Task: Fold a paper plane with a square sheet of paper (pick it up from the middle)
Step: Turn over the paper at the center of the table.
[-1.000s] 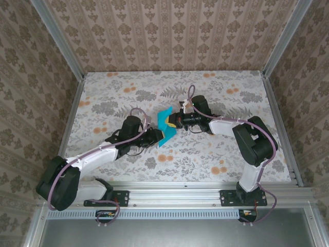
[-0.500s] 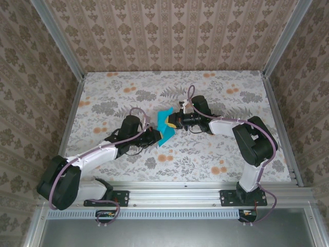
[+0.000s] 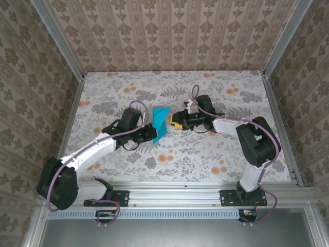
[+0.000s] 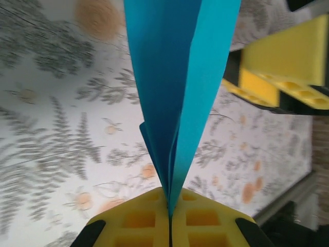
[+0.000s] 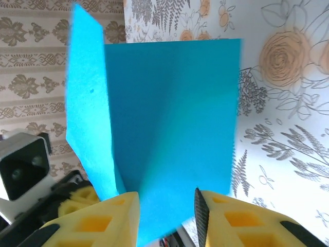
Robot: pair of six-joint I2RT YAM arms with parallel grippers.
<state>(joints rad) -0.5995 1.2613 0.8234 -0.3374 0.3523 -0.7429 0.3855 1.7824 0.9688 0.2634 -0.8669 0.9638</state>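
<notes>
Nearest the bases, the left tool [image 3: 148, 135] is closed tight on the paper [image 3: 161, 122]. In the left wrist view its yellow pads [image 4: 139, 221] meet with no gap, and the folded layers rise straight out of the seam between them. The teal paper stands on edge, lifted off the bench [image 3: 221, 92], with one flap angled away from the rest.

Just beyond it, the right tool [image 3: 176, 122] has its jaws apart. In the right wrist view the paper's lower edge dips into the gap between them, and neither finger appears to press on it.

The paper looks very light and thin. It is probably limp across the open flaps and somewhat stiffer along the fold. It should be smooth enough to slide out of a loose pinch, and it would crease or tear easily if tugged. The best hold is likely close to the fold, near the middle of an edge where the layers stack. A free corner would bend away under the fingers.

Farther back, the flowered bench runs to the wall.
</notes>
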